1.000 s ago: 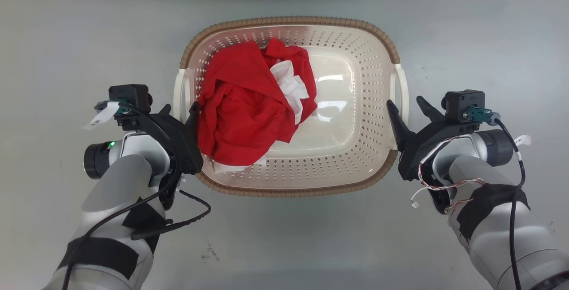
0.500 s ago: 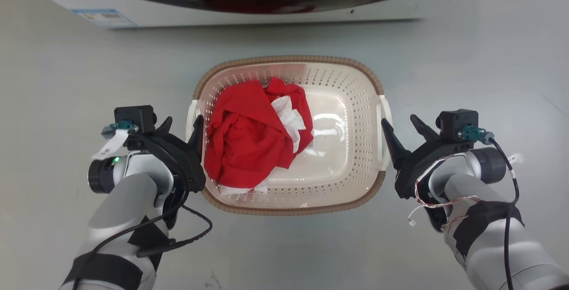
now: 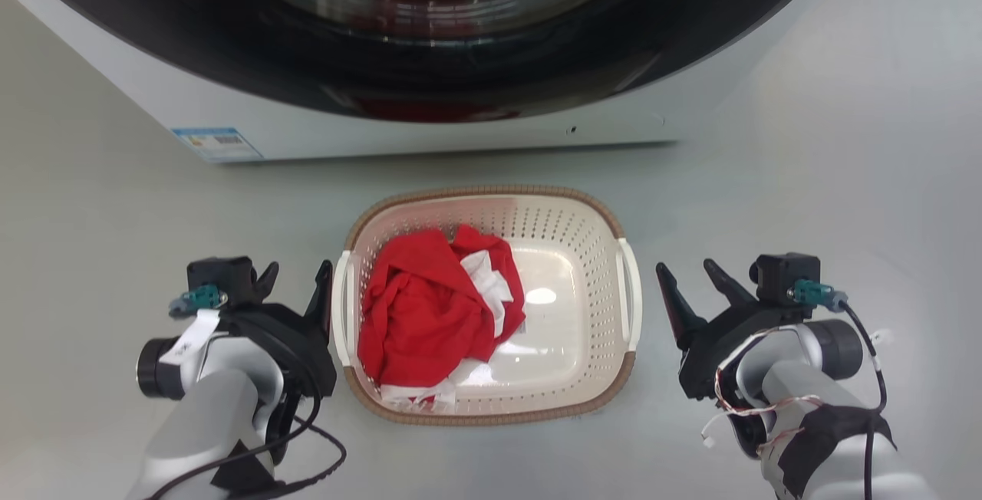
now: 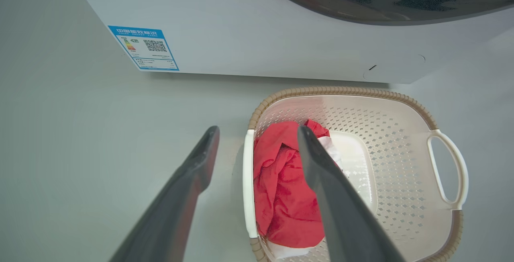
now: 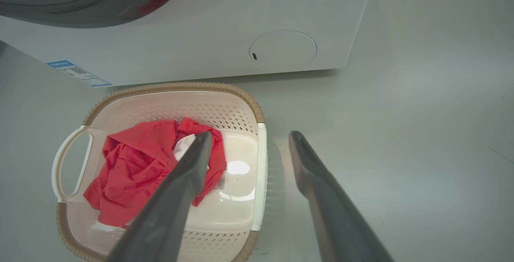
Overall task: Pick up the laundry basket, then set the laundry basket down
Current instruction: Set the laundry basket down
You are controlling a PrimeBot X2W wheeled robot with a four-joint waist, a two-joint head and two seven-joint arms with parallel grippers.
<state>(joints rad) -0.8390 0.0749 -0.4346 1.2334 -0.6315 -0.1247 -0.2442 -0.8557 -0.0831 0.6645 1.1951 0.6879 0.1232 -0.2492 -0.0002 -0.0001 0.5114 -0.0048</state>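
The laundry basket (image 3: 485,192), cream with a brown rim and white side handles, sits on the grey floor in front of the washing machine. Red and white clothes (image 3: 430,316) fill its left half. My left gripper (image 3: 298,270) is open beside the left handle (image 3: 341,308), apart from it. In the left wrist view, that gripper (image 4: 258,130) has a finger on each side of the handle (image 4: 245,181), above the basket (image 4: 385,161). My right gripper (image 3: 684,266) is open just right of the right handle (image 3: 631,293). Its wrist view shows the gripper (image 5: 251,133) above the basket (image 5: 180,86), nothing held.
The white washing machine (image 3: 460,132) with its dark round door stands just behind the basket. A blue label (image 3: 216,143) marks its lower left corner. Bare grey floor lies on both sides of the basket and in front of it.
The head camera has risen and tilted up, bringing the washing machine into view. Both open grippers have lifted away from the basket's handles. The basket stays on the floor.
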